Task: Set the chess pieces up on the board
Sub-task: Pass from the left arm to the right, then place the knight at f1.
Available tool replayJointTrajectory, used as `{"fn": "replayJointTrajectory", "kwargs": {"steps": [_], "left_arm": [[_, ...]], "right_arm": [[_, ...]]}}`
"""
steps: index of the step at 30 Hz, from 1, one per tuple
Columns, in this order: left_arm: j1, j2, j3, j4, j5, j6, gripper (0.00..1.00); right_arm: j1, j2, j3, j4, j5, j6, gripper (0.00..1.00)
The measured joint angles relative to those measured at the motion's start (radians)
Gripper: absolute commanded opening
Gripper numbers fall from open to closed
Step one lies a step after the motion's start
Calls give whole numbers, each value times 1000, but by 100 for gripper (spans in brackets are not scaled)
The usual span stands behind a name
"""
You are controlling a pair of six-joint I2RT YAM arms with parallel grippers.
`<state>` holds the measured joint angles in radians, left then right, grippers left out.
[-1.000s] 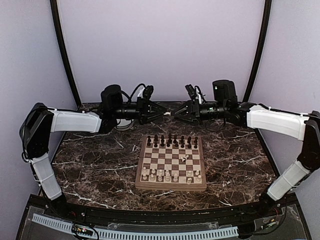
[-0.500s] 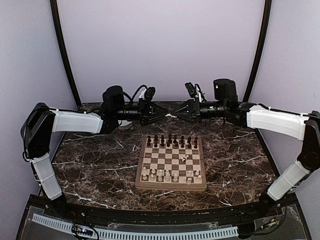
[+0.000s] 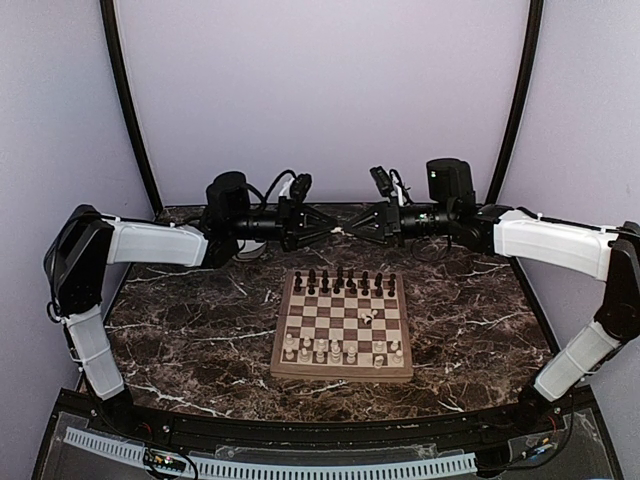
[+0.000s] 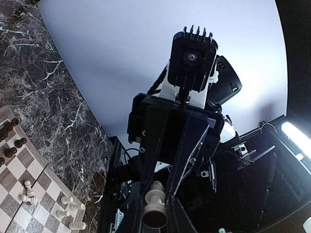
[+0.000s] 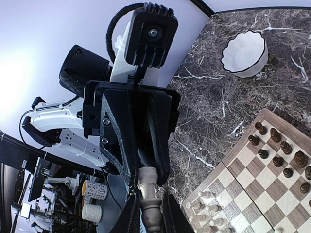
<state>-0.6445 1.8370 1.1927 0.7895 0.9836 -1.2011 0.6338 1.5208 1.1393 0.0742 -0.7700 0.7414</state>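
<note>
Aloft, left pincer point(image 3: 330, 229) and right pincer point(image 3: 351, 229) both clamp cream piece point(image 5: 147, 196).

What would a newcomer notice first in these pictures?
The left gripper and right gripper meet tip to tip above the far edge of the marble table, both closed on one cream chess piece. Below them the board looks nearly set, with one stray cream piece mid-board.

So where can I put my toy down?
Bare table left and right of the board. Its middle rows are free, except a stray white piece. Crowded: its far and near rows, and beyond it, where left gripper and right gripper meet.
</note>
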Motion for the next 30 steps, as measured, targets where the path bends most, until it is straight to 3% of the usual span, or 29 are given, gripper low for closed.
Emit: {"fn": "replayJointTrajectory", "kwargs": {"steps": [4,12,20,23,30], "left_arm": [[0,2,4,0,2,0,5],[0,24,32,0,8,0,6],[2,32,48,-40,4,23,33],[10,29,50,-105,-13,71,50],[43,-41,48,-417,-79,277,52]], "right_arm": [[-1,0,4,-3,0,-2,21],[-5,3,15,-19,-1,-8,9],[-6,3,61,-131,24,-79,3],[-5,-7,94,-236,69,-139,2],[42,-57,178,-594,266,-309,2]]}}
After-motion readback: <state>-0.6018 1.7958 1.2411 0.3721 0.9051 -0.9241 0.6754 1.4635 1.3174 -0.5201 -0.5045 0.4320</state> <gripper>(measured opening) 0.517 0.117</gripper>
